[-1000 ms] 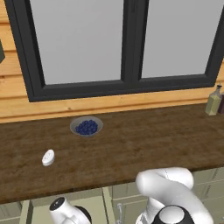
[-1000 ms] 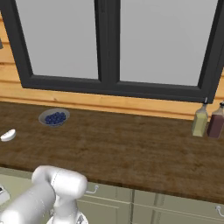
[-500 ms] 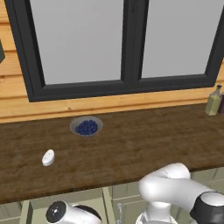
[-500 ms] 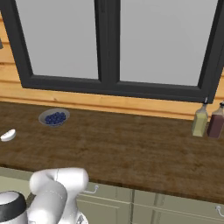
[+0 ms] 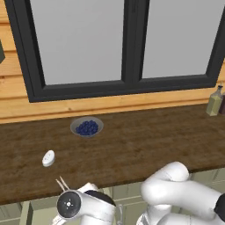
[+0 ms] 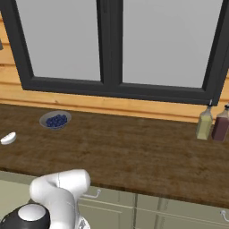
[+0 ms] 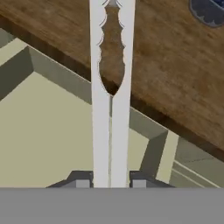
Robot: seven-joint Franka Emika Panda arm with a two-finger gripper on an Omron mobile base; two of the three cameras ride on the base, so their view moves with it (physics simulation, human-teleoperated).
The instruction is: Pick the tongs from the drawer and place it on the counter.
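My gripper (image 7: 107,181) is shut on the tongs (image 7: 110,65), two slim silver arms with scalloped tips that run straight up the hand view. Below and left of them lies the open drawer (image 7: 48,131), pale olive-beige with a plain flat floor. The tongs' far half crosses over the front edge of the dark brown counter (image 7: 170,70). In the left base view the tongs' tips (image 5: 63,183) stick up just in front of the counter (image 5: 132,154), above my hand. The counter (image 6: 134,152) also stretches wide across the right base view.
A small white oval object (image 5: 48,158) and a bowl of blueberries (image 5: 87,127) sit on the counter's left part. Bottles (image 6: 205,124) stand at the back right by the plank wall. Cabinet fronts with metal handles (image 6: 91,194) run under the counter.
My hand has risen a little with the tongs, whose tips now show at the counter's front edge. The arm's elbow has shifted slightly. The jaws have stayed shut.
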